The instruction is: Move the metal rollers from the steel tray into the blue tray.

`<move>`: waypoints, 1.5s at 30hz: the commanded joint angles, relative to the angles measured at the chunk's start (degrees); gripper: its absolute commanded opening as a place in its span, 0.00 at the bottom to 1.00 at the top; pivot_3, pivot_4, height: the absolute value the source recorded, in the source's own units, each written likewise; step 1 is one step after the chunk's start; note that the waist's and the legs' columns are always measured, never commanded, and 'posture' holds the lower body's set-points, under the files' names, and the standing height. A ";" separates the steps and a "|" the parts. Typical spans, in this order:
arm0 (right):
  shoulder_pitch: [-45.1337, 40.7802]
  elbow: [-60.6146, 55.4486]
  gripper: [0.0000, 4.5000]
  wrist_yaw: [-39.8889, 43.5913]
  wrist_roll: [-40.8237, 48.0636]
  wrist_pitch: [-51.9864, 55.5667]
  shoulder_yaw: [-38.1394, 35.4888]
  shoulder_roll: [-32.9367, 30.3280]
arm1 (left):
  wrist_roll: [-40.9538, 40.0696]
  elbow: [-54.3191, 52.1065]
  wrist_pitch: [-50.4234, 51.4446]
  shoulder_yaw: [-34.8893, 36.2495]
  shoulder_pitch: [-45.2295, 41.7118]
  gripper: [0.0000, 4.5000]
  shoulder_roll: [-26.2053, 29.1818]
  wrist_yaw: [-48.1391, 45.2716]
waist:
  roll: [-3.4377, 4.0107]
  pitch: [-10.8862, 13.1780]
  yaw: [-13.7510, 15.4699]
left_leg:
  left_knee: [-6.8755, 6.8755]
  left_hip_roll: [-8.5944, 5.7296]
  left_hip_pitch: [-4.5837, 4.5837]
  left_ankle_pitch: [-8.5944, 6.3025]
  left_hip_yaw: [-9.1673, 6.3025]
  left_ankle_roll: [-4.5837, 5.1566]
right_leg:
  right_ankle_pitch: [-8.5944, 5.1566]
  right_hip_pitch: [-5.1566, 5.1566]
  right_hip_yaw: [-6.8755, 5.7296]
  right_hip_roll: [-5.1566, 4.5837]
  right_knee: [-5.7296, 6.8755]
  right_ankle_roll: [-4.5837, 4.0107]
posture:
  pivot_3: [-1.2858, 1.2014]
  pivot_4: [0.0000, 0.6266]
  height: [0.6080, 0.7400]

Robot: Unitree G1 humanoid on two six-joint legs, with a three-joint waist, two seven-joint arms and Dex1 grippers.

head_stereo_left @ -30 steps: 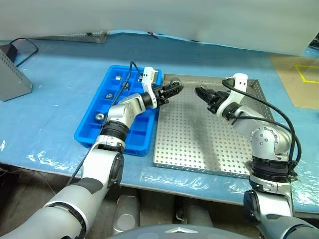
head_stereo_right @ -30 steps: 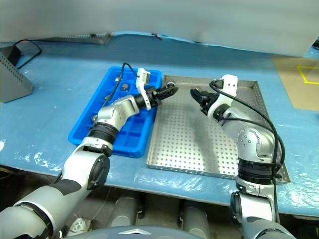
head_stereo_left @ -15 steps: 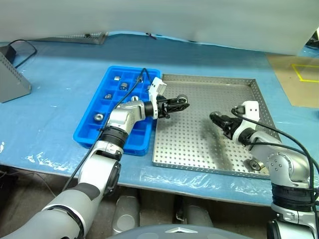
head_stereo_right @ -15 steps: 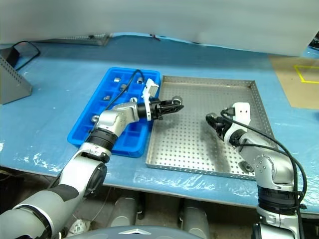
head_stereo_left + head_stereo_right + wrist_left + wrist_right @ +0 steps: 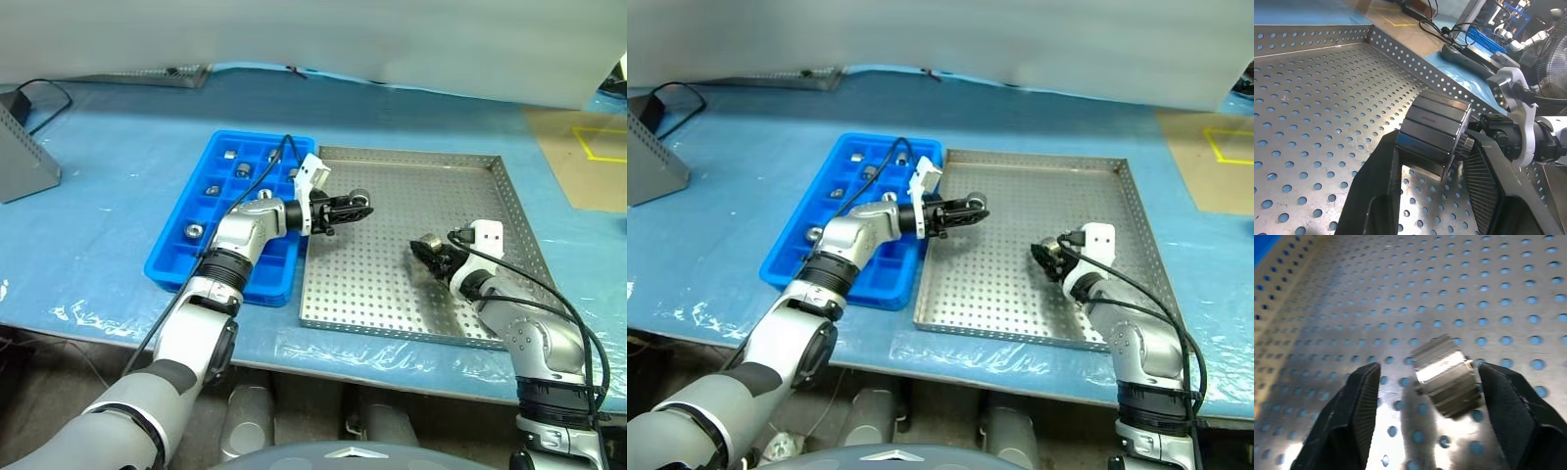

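My left gripper [image 5: 351, 205] is shut on a metal roller [image 5: 1435, 134], a short ribbed silver cylinder, and holds it level just above the steel tray [image 5: 411, 155] near that tray's left rim. Low over the right part of the tray floor, my right gripper [image 5: 428, 250] stands open. Another roller [image 5: 1444, 372] lies on the perforated floor between its fingers [image 5: 1352, 416], with a gap on only one side. The blue tray [image 5: 186, 259] lies directly left of the steel tray, and several rollers [image 5: 195, 230] sit in its compartments.
A grey metal box [image 5: 24, 147] with a black cable stands at the far left of the blue-covered table. A brown mat with yellow tape [image 5: 588, 157] lies at the right. Another perforated tray [image 5: 157, 71] rests at the back left.
My right gripper has sunk to the tray floor and drawn back, and its fingers have opened around a roller lying there. My left gripper has kept its roller and only dipped slightly.
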 commanded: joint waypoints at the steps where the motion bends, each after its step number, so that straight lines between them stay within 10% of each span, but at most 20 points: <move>1: -0.56 -4.74 0.71 2.24 4.16 0.59 -1.84 0.00 | -0.33 -1.10 -0.93 0.81 -1.41 0.32 0.23 -0.80 | 0.00 0.00 0.02 | -0.01 0.00 -0.01 0.00 0.00 0.00 | 0.00 -0.01 0.00 0.00 -0.01 0.00 | 0.52 0.24 1.00; 15: -2.10 -4.95 0.71 5.14 7.88 -0.88 -5.13 -2.74 | -1.05 -0.89 -1.41 3.32 -2.14 0.32 3.40 -0.66 | 0.00 0.00 -0.05 | -0.01 0.00 -0.04 -0.04 0.00 0.05 | 0.00 -0.02 -0.01 0.00 -0.06 0.00 | 0.52 0.24 1.00; 22: -10.26 -8.56 0.71 4.27 10.97 -0.05 0.07 1.91 | -4.38 -11.49 3.23 7.08 0.03 0.32 14.20 -3.65 | 0.03 0.01 -0.16 | -0.21 0.06 -0.08 0.09 0.00 -0.14 | -0.01 -0.26 -0.02 0.04 0.07 -0.04 | 0.56 0.24 1.00; 33: -19.94 -3.29 0.71 15.23 4.46 -2.38 15.06 0.14 | -8.81 -31.60 8.90 14.14 17.59 0.32 21.70 4.00 | 0.04 0.01 1.73 | -0.33 0.07 -0.23 0.15 -0.03 -0.30 | -0.05 -0.37 -0.03 0.00 0.05 -0.08 | 0.64 0.24 1.00; 45: -25.60 5.79 0.71 21.34 -0.78 -5.22 18.61 1.57 | -9.06 -38.83 9.25 13.52 30.71 0.32 18.27 14.52 | 0.02 0.02 6.24 | -0.36 0.07 -0.20 0.18 -0.16 -0.32 | -0.06 -0.34 -0.05 0.01 0.16 -0.09 | 0.69 0.24 1.00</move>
